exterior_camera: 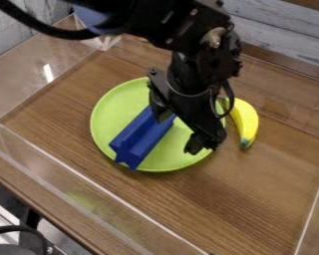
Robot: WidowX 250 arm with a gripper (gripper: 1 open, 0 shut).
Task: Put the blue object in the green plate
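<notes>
Block (141, 137) lies on the green plate (120, 101), slantwise, just left of my hand (177, 132) on screen; fingers spread, so I'd lift away rightward.

A yellow banana (245, 122) lies on the brown wooden tabletop (235, 194).

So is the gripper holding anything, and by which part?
Nothing is held: the gripper stands open, and the blue block lies on the green plate.
</notes>
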